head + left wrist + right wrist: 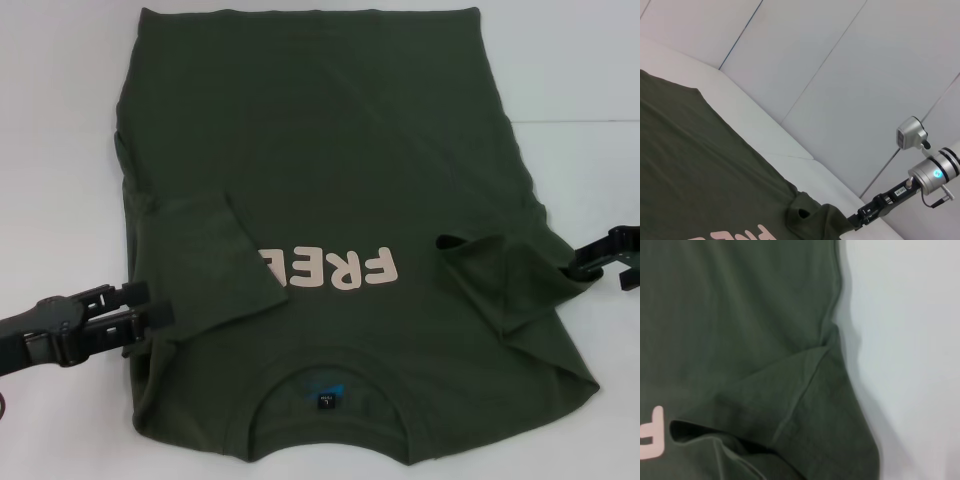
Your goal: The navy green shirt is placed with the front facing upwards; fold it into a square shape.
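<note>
Navy green shirt (330,180) lies spread front-up across the white table (60,120), its collar (325,405) toward the robot and its hem at the far edge, so the pale "FREE" lettering (330,268) reads upside down in the head view. Both short sleeves are folded inward over the chest. The left sleeve (215,265) covers the last letter of the print; the right sleeve (500,275) lies bunched just beside the letter F. A small blue neck label (325,392) shows inside the collar.

The left gripper (150,315) reaches in from the left to the shirt's shoulder edge, beside the folded left sleeve. Its fingers lie close together and are not pinching the fabric, but I cannot tell whether they are resting on it or clear of it.

The right gripper (580,268) sits at the shirt's right edge, touching the outer end of the folded right sleeve. In the left wrist view that gripper (852,221) shows across the table with its tip buried in raised, gathered cloth, its narrow jaws closed on the fabric. The right wrist view shows the sleeve's stitched hem (800,390) lying diagonally over the shirt body, with bare table alongside.
</note>
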Motion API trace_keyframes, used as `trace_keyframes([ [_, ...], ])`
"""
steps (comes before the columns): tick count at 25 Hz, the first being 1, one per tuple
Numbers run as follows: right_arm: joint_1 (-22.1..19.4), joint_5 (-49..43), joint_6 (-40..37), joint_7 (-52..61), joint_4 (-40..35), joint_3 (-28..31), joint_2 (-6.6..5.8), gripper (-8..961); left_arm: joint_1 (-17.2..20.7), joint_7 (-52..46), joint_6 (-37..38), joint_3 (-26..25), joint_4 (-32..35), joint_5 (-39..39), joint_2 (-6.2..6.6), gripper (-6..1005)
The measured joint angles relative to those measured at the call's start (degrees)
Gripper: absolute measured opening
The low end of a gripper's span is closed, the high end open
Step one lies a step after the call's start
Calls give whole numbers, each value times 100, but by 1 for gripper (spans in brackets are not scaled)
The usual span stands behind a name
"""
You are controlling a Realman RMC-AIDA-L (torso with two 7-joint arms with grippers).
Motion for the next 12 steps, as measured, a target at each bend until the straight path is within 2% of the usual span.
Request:
trace_keyframes([
  [7,8,0,69,43,-109,13,21,753,0,0,0,0,0,0,0,796],
  [10,20,12,82,25,-137,15,35,534,0,0,0,0,0,0,0,796],
  [12,38,4,89,26,-137,10,40,491,0,0,0,0,0,0,-3,796],
])
